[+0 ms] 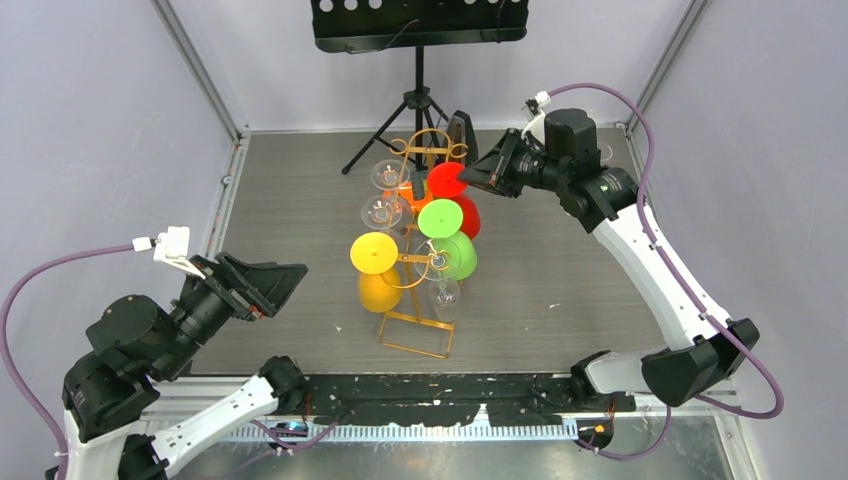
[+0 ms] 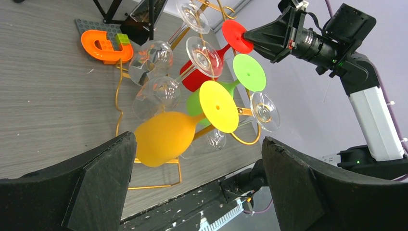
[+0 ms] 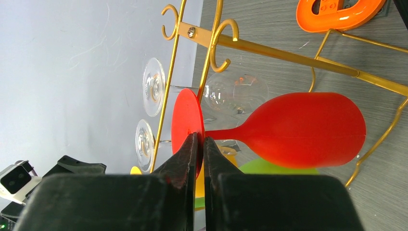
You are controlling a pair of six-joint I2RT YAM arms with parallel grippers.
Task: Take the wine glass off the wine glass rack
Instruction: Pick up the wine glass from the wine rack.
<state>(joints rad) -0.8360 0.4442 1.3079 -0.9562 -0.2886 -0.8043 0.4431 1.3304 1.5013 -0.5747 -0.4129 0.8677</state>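
The gold wire wine glass rack (image 1: pixel 414 336) stands mid-table with several glasses hanging bowl-down from its rails. My right gripper (image 1: pixel 474 172) is shut on the edge of the round foot of the red wine glass (image 1: pixel 447 181), at the rack's far right. In the right wrist view the fingers (image 3: pixel 192 149) pinch the red foot (image 3: pixel 185 115), the red bowl (image 3: pixel 308 127) lies to the right, and a rack rail (image 3: pixel 269 48) runs above. My left gripper (image 1: pixel 285 280) is open and empty, left of the rack. It frames the yellow glass (image 2: pixel 166 137) from a distance.
Yellow (image 1: pixel 375 255), green (image 1: pixel 440 220) and clear (image 1: pixel 385 176) glasses crowd the rack near the red one. A black tripod music stand (image 1: pixel 420 30) is at the back. An orange toy block (image 2: pixel 101 45) lies on the table beyond the rack. Enclosure walls stand at both sides.
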